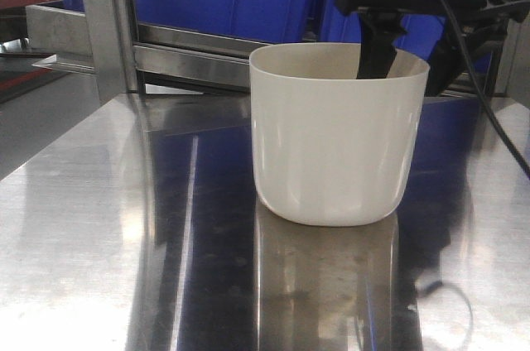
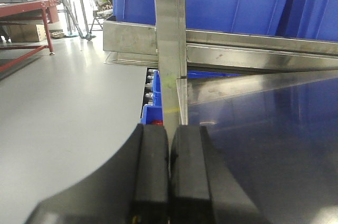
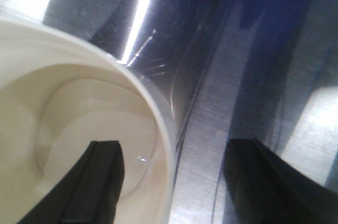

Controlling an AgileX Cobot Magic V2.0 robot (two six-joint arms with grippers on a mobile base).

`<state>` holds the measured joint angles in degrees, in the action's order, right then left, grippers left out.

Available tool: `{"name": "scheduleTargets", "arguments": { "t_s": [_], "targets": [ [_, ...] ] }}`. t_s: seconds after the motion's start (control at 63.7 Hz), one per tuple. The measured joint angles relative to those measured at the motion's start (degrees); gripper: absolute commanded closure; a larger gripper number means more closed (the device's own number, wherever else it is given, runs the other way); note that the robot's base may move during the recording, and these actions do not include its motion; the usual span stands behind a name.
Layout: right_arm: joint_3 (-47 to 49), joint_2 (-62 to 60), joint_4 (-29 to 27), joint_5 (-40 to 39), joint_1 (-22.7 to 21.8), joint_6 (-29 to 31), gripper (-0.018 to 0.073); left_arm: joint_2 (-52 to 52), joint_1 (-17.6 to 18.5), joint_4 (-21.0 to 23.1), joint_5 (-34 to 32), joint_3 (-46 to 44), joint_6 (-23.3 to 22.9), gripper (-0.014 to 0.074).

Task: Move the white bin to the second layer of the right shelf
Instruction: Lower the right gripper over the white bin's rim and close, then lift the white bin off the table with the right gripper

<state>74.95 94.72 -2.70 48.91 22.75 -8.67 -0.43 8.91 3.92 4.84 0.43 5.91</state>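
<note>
We are straddling one wall of the cream-white plastic bin (image 1: 339,144), right gripper (image 3: 177,182) open, left gripper (image 2: 169,174) closed and empty.

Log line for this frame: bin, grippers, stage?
white bin: upright on steel table | right gripper: open, straddling bin wall | left gripper: shut, empty | stage: pre-grasp, bin not lifted

Inside the white bin (image 1: 335,144), the lower end of one of the fingers (image 1: 377,51) of the right gripper (image 1: 406,65) is hidden by the bin's front wall. In the right wrist view the bin is blurred and cropped at left and bottom, both fingers cut off below.
</note>
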Motion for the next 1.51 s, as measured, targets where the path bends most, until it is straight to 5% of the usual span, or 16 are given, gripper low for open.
{"name": "scheduleTargets", "arguments": {
  "t_s": [0.298, 0.424, 0.612, 1.162, 1.507],
  "targets": [
    [0.0, 3.2, -0.2, -0.4, 0.0, 0.0, 0.0072, 0.0, 0.0, 0.0, 0.0, 0.0, 0.0, 0.0512],
    [0.0, 3.4, -1.3, -0.4, 0.0, 0.0, 0.0201, 0.0, 0.0, 0.0, 0.0, 0.0, 0.0, 0.0512],
    [0.0, 3.4, -2.3, -1.0, 0.0, 0.0, 0.0521, 0.0, 0.0, 0.0, 0.0, 0.0, 0.0, 0.0512],
    [-1.1, -16.8, 1.4, -14.7, 0.0, 0.1, 0.0504, 0.0, 0.0, 0.0, 0.0, 0.0, 0.0, 0.0512],
    [-18.2, -39.8, 3.3, -22.4, -2.3, 0.1, 0.0504, 0.0, 0.0, 0.0, 0.0, 0.0, 0.0, 0.0512]
  ]
}}
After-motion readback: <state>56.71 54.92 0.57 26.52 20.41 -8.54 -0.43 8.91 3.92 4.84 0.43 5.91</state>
